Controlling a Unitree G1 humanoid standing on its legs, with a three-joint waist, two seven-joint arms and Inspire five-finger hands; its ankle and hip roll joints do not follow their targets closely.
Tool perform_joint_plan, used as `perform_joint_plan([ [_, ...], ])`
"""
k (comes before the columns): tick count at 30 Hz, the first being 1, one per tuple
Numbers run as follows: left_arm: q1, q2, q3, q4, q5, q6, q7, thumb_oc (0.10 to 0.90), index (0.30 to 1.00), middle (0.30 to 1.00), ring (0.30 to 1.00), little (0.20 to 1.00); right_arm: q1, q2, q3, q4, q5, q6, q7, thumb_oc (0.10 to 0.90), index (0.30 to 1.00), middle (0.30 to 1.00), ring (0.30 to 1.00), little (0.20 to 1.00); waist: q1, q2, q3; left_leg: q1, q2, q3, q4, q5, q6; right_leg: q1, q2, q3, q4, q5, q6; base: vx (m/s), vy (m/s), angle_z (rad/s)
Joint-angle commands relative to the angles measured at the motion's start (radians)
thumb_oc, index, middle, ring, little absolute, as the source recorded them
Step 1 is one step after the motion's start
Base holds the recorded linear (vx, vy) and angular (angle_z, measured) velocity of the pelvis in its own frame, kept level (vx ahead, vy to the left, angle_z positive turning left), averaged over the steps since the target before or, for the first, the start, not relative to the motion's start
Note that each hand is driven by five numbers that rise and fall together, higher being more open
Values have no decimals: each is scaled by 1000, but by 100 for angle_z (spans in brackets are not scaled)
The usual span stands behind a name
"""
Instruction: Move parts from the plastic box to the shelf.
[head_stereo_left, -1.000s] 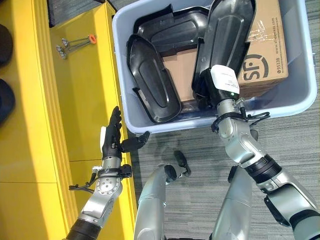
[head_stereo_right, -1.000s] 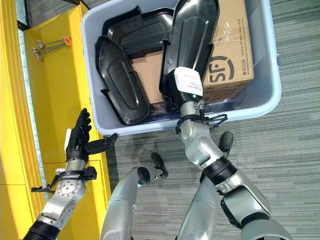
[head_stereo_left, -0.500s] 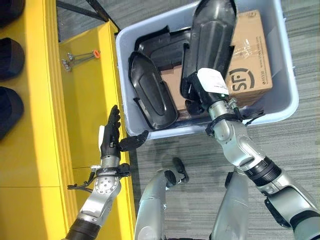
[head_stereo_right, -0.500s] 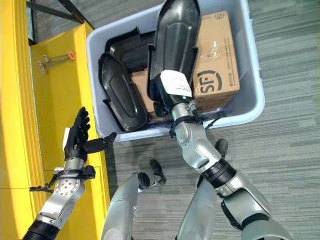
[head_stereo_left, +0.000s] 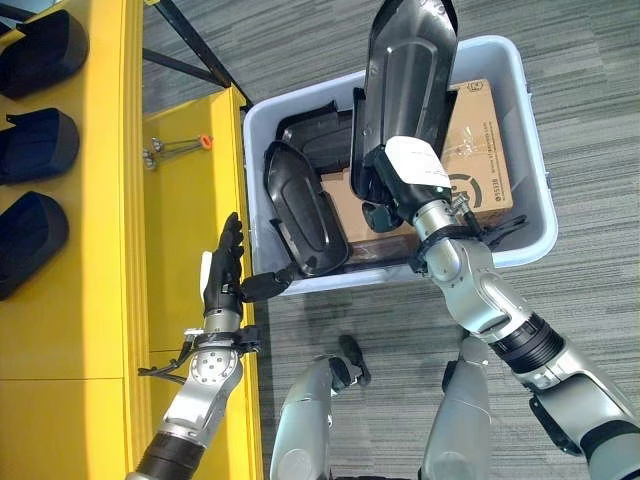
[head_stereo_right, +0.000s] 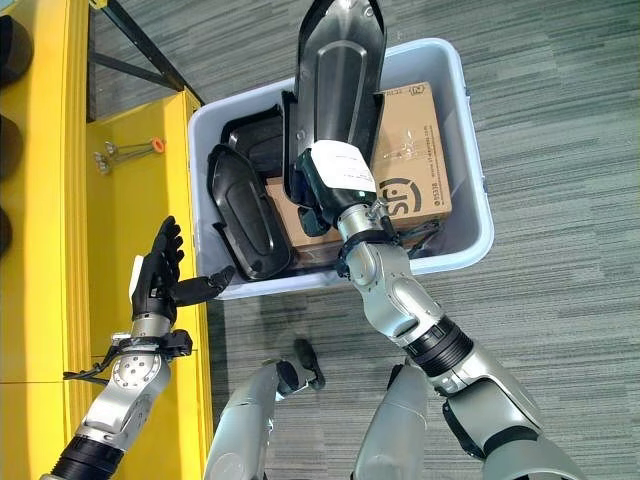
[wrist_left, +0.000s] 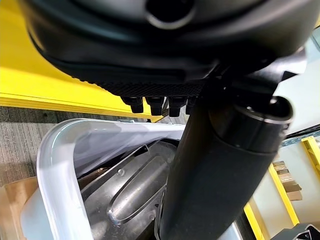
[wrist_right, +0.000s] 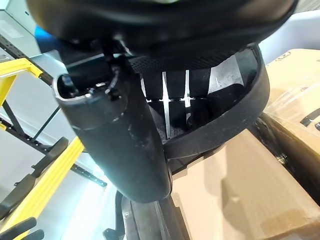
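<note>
- Raised higher since the earlier frame, the black part (head_stereo_left: 405, 75) stands over the plastic box (head_stereo_left: 528, 150), clamped by the right hand (head_stereo_left: 400, 185).
- Left hand (head_stereo_left: 222, 275), at 9 o'clock from the box, is spread beside the yellow shelf (head_stereo_left: 100, 250).

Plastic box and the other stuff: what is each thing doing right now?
Plastic box: on a cardboard carton, open, holding parts and a carton.
Long black part: held upright above the box.
Right hand: shut on the long black part.
Left hand: open, holding nothing, beside the shelf.
Black part in the box: leaning against the box wall.
Cardboard carton: lying in the box, taped shut.
Yellow shelf: holding dark parts at its left.
</note>
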Motion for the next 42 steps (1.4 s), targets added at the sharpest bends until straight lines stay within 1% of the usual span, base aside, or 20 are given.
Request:
perform_joint_plan([
  [1,6,38,72,-112,27,-73,-2,900,1000,1000,1000,1000,-142,57,-10,-173,42,-131,-19,400,300,300,300,300,38,-13,3,177,-103,-73,-238,8,-1,61,-7,-57,102,-183,58,46,-101,-1],
  [3,-3,41,76,-85,29,-81,-10,900,1000,1000,1000,1000,-127,70,8,-164,108,-125,-8,400,300,300,300,300,37,-31,3,205,-91,-74,-249,14,-6,90,5,-63,97,-190,59,52,-114,1],
  [4,-4,41,76,-82,30,-82,-10,900,1000,1000,1000,1000,-127,73,11,-160,113,-125,-11,400,300,300,300,300,37,-34,3,209,-90,-75,-251,15,-6,95,7,-63,96,-191,59,72,-154,1],
  [5,-10,44,79,-67,33,-84,-18,900,1000,1000,1000,1000,-121,87,26,-128,156,-139,-23,400,300,300,300,300,39,-49,3,232,-79,-77,-262,20,-10,120,15,-70,88,-196,59,59,-134,-1],
  [7,-13,45,80,-58,35,-83,-20,900,1000,1000,1000,1000,-114,93,28,-118,188,-147,-20,400,300,300,300,300,40,-59,3,246,-71,-78,-269,25,-13,137,19,-75,83,-199,61,56,-126,-4],
  [10,-14,44,83,-38,35,-93,-23,900,1000,1000,1000,1000,-96,103,32,-95,217,-179,-9,400,300,300,300,300,41,-73,-4,274,-59,-80,-290,38,-20,167,29,-83,69,-204,61,63,-97,-3],
  [11,-13,42,85,-21,38,-103,-26,900,1000,1000,1000,1000,-87,108,36,-82,235,-201,11,400,300,300,300,300,43,-80,-14,291,-53,-80,-308,47,-24,184,34,-89,58,-206,63,79,-80,-1],
  [14,-10,37,89,-1,39,-107,-30,900,1000,1000,1000,1000,-74,112,50,-79,265,-217,52,400,300,300,300,300,46,-90,-33,318,-43,-79,-337,61,-33,208,43,-100,40,-210,66,83,-85,4],
  [19,15,28,107,40,42,-118,-59,900,1000,1000,1000,1000,-35,108,80,-102,301,-257,129,400,300,300,300,300,61,-108,-82,384,-20,-82,-417,100,-56,284,69,-133,-13,-214,59,93,-105,3],
  [23,44,19,124,82,57,-138,-88,900,1000,1000,1000,1000,-1,104,102,-118,334,-280,191,400,300,300,300,300,79,-125,-138,439,3,-96,-491,141,-74,346,93,-159,-48,-219,50,92,-104,11],
  [24,50,15,129,93,63,-145,-93,900,1000,1000,1000,1000,7,104,109,-123,323,-280,190,400,300,300,300,300,84,-130,-151,446,7,-99,-506,154,-77,355,99,-163,-56,-218,46,111,-113,6],
  [25,55,11,136,104,69,-149,-95,900,1000,1000,1000,1000,14,101,117,-121,304,-296,187,400,300,300,300,300,90,-135,-168,456,14,-107,-524,168,-82,370,106,-168,-63,-220,43,70,-86,4],
  [27,60,8,140,116,72,-155,-95,900,1000,1000,1000,1000,17,101,125,-110,306,-320,191,400,300,300,300,300,94,-139,-184,467,18,-114,-543,181,-87,385,115,-173,-73,-222,38,77,-70,10],
  [28,65,3,150,140,80,-164,-107,900,1000,1000,1000,1000,25,98,126,-118,310,-334,198,400,300,300,300,300,100,-146,-207,477,26,-125,-563,196,-94,399,126,-177,-77,-227,35,84,-65,14],
  [29,67,1,153,147,84,-167,-110,900,1000,1000,1000,1000,28,98,127,-120,313,-340,201,400,300,300,300,300,102,-148,-215,481,28,-129,-570,202,-96,405,130,-180,-79,-228,33,114,-83,10],
  [31,72,-13,163,174,99,-164,-118,900,1000,1000,1000,1000,41,98,132,-132,341,-357,213,400,300,300,300,300,108,-160,-248,505,40,-142,-596,217,-103,436,146,-189,-86,-240,24,106,-65,14],
  [36,59,-35,163,248,127,-154,-145,900,1000,1000,1000,1000,30,122,147,-120,447,-387,272,400,300,300,300,300,112,-175,-289,540,54,-159,-626,233,-111,485,168,-194,-101,-254,9,71,-21,7],
  [38,40,-43,153,272,127,-142,-137,900,1000,1000,1000,1000,25,130,155,-134,487,-365,296,400,300,300,300,300,108,-179,-301,550,59,-162,-635,238,-114,498,173,-195,-104,-259,6,54,9,14],
  [40,4,-55,132,300,146,-112,-119,900,1000,1000,1000,1000,12,147,173,-135,545,-356,337,400,300,300,300,300,104,-186,-317,565,65,-167,-650,246,-116,517,181,-197,-108,-264,1,41,26,11],
  [42,-37,-65,101,338,156,-81,-86,900,1000,1000,1000,1000,6,157,183,-143,581,-364,386,400,300,300,300,300,104,-193,-337,579,65,-175,-661,247,-115,542,187,-206,-111,-272,-2,19,54,12],
])
